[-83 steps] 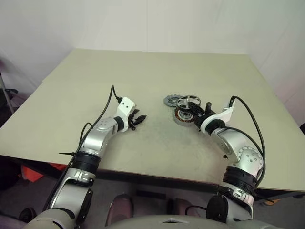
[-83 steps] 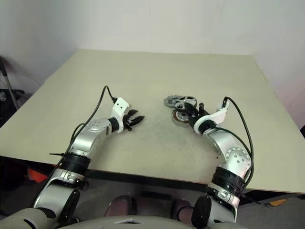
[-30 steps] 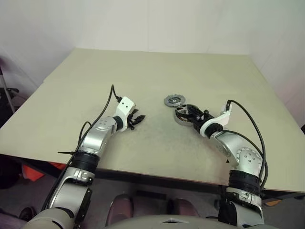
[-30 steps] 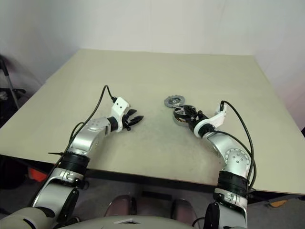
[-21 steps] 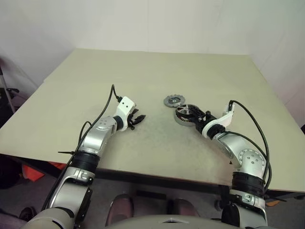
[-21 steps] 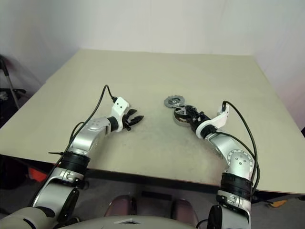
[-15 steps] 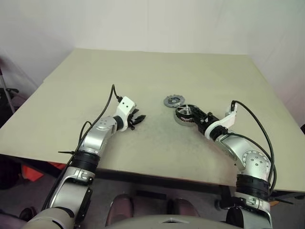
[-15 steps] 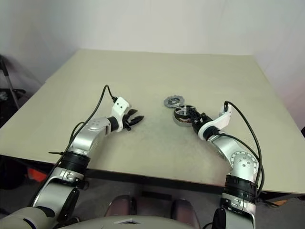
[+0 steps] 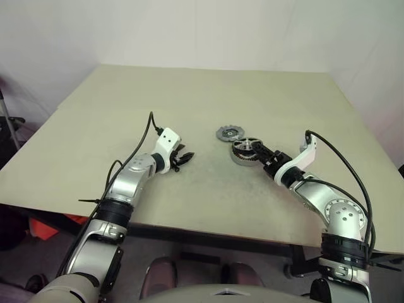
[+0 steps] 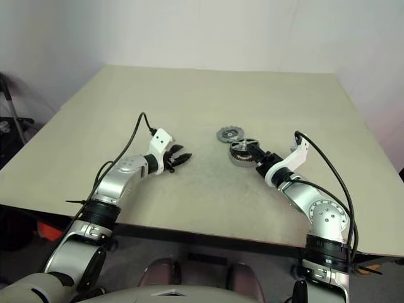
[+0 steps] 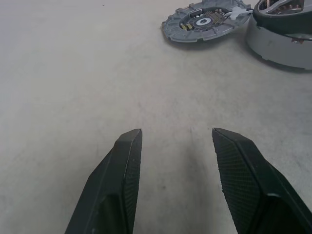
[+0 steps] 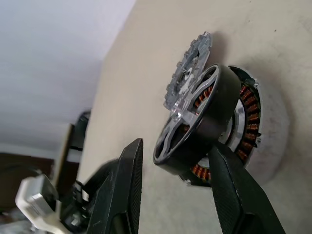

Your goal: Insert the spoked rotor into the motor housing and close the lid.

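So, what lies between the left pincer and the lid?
Only bare table: in the left wrist view the stretch from the left pincer to the lid holds nothing.

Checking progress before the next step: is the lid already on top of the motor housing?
No, the lid lies flat on the table beside the motor housing, which carries only the spoked rotor.
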Available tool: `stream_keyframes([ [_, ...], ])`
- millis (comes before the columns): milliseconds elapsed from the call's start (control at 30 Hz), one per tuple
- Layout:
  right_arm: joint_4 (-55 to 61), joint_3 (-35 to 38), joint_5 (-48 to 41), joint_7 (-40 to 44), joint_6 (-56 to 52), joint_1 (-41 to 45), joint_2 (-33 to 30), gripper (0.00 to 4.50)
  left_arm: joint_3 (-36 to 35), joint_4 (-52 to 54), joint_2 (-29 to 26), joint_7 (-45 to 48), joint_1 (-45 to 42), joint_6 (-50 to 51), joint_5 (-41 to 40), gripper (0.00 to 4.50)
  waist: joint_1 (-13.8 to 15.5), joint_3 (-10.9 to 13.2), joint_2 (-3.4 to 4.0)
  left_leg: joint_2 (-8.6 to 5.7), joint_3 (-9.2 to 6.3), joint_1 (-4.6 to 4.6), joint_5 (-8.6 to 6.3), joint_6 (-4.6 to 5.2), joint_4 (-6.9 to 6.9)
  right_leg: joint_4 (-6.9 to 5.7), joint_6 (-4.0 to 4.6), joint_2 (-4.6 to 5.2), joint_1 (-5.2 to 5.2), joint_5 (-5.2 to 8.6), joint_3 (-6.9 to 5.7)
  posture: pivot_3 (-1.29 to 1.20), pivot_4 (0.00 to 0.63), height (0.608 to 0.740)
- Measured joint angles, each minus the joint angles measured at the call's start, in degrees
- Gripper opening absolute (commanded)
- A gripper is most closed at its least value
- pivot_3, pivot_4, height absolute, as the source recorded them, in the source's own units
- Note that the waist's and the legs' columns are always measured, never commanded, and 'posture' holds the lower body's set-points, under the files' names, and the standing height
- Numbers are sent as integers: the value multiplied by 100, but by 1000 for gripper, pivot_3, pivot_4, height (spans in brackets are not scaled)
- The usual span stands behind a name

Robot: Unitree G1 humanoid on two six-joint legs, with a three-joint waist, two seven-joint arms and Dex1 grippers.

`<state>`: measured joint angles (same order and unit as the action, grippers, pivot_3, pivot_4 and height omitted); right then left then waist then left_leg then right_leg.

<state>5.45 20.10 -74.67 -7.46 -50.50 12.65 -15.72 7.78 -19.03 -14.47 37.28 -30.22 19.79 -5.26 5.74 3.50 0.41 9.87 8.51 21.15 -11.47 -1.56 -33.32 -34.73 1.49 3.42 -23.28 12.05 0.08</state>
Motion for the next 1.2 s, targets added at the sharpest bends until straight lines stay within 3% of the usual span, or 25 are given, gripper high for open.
stream_keyframes([
  [233,232,-77,233,163,-22,-54,-79,2289,31,-51,20,19,-36,-7,0,2428,0,0,0,0,0,1,1,1,0,0,1,0,0,0,-1,0,0,740],
  [500,487,-598,1228,485,-130,-133,-644,2289,32,-52,18,20,-36,-9,-1,2428,10,-1,-1,0,-1,-2,2,2,-2,-2,1,0,4,0,0,0,0,740],
  [867,513,-645,1766,673,-185,-133,-642,2289,32,-49,16,20,-36,-7,-2,2428,12,-1,-1,0,-1,-2,3,3,-3,-2,2,0,5,0,0,0,0,740],
  [1200,713,-1207,2992,965,-514,-133,-1509,2289,33,-45,10,27,-36,-2,-7,2428,11,-1,-2,0,-2,-4,3,4,-5,-3,2,0,10,0,1,0,0,740],
])
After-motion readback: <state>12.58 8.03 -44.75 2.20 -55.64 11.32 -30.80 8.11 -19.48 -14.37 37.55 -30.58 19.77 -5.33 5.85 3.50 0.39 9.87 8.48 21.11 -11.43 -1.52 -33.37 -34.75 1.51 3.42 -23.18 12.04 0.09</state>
